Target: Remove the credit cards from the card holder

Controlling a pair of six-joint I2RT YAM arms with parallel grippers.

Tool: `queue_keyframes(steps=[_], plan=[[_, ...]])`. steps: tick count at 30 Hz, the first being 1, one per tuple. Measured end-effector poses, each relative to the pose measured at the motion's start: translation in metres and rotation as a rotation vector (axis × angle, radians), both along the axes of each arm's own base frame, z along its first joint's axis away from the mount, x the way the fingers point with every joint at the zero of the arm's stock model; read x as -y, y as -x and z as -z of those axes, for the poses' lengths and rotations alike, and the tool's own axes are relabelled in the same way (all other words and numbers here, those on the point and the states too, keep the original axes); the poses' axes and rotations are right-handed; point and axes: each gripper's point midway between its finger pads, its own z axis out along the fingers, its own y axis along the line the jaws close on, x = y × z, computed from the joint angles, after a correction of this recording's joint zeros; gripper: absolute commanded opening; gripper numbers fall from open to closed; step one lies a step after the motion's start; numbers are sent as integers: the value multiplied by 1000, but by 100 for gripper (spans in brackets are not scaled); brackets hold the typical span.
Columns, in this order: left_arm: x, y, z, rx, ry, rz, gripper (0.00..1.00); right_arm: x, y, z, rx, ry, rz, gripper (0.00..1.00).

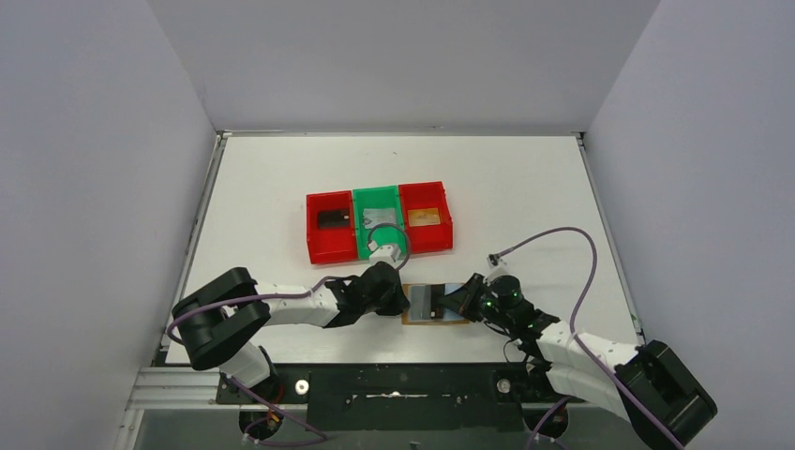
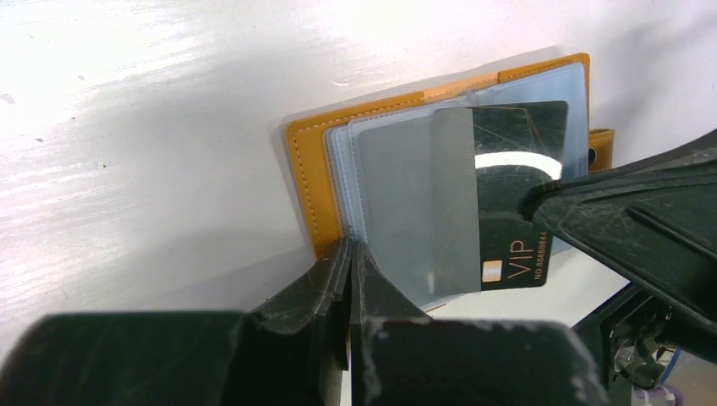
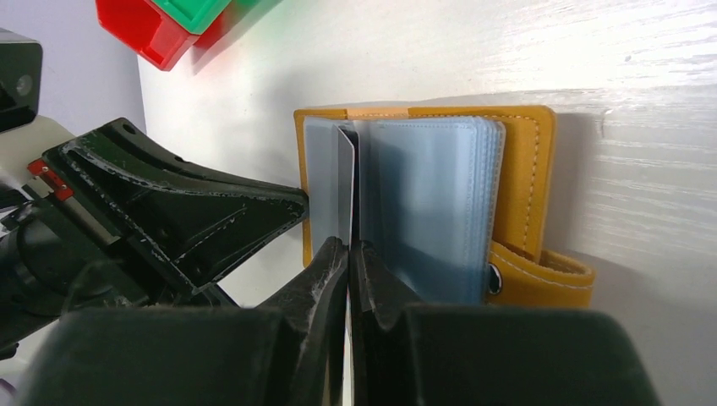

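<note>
The tan card holder (image 1: 433,317) lies open on the table near its front edge, with its pale blue sleeves fanned out. My left gripper (image 1: 405,300) is shut on the sleeves at their outer left edge. My right gripper (image 1: 457,300) is shut on a black card (image 2: 516,161) marked VIP that sticks halfway out of a clear sleeve. In the right wrist view the card (image 3: 346,178) stands edge-on between the shut jaws (image 3: 348,249), with the holder (image 3: 524,169) behind it. A black card (image 1: 333,218), a silver card (image 1: 378,215) and an orange card (image 1: 425,217) lie in the bins.
Three joined bins stand at mid-table: a red one (image 1: 311,230), a green one (image 1: 358,225) and a red one (image 1: 448,220). White walls enclose the table on three sides. My two grippers face each other closely across the holder.
</note>
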Motion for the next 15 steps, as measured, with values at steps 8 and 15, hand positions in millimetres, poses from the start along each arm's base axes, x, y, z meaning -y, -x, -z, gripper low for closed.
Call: queue_keyframes(steps=[8,15], plan=[[-3,2,-1,-7,-14,0,0,13,0,-18,64,27,28,0],[-15,8,-3,-19,-64,13,15,20,-7,-38,120,84,39,0]])
